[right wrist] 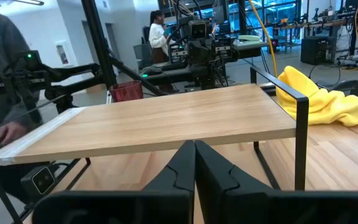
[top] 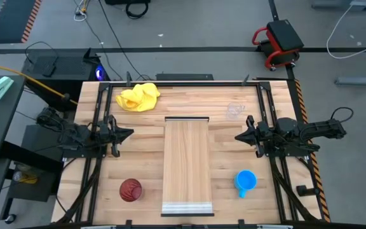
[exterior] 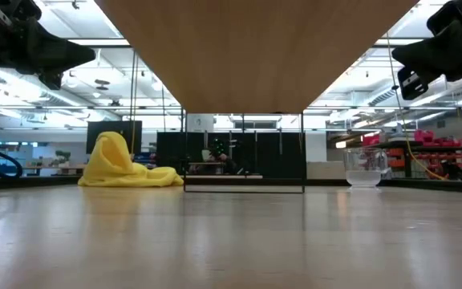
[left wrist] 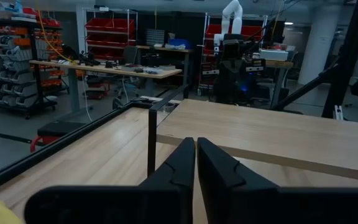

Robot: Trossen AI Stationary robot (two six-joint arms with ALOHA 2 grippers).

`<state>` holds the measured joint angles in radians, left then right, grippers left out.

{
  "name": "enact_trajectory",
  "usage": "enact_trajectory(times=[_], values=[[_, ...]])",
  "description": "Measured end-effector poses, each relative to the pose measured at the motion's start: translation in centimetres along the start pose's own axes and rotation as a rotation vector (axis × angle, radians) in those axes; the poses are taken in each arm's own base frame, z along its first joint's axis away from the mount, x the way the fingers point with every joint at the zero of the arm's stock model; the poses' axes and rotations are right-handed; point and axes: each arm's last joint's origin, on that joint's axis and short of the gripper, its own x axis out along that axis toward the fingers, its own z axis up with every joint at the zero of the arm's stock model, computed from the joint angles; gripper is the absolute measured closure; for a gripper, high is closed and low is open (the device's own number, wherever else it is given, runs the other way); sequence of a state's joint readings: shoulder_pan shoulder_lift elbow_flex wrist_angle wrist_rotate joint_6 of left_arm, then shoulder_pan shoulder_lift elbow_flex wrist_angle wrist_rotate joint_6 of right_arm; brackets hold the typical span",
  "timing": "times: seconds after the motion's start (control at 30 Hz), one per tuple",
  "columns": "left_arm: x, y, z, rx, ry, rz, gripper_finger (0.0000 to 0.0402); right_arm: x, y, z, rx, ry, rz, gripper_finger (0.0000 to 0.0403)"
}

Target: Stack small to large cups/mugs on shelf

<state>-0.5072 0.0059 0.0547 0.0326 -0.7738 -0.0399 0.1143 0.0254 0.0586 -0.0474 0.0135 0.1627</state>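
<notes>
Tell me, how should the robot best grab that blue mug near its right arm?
Probably from straight above, pinching the rim. The blue mug stands upright with its mouth open upward, and its handle points toward the table's front edge, so the right gripper could close across the rim wall away from the handle.

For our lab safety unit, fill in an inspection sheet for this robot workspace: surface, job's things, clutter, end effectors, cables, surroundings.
Surface: wooden table, nothing spilled.
Job's things: shelf at centre, bare; glass mug far right; blue mug near right; red cup near left.
Clutter: yellow cloth at the far left.
End effectors: left end effector and right end effector flank the shelf, both shut, holding nothing.
Cables: cables on the floor beyond the table.
Surroundings: red cart on the floor; a person in the room beyond.
</notes>
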Motion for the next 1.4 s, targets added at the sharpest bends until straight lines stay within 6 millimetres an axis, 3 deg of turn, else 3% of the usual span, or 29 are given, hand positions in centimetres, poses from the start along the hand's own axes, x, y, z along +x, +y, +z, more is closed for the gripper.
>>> enact_trajectory(times=[1.13,1.4], values=[[0.00,0.00,0.00,0.000,0.000,0.000,0.0366,0.00,0.00,0.02,-0.012,-0.001,0.000,0.0391],[0.00,0.00,0.01,-0.002,-0.001,0.000,0.0376,-0.01,0.08,0.46,0.084,-0.047,0.010,0.0391]])
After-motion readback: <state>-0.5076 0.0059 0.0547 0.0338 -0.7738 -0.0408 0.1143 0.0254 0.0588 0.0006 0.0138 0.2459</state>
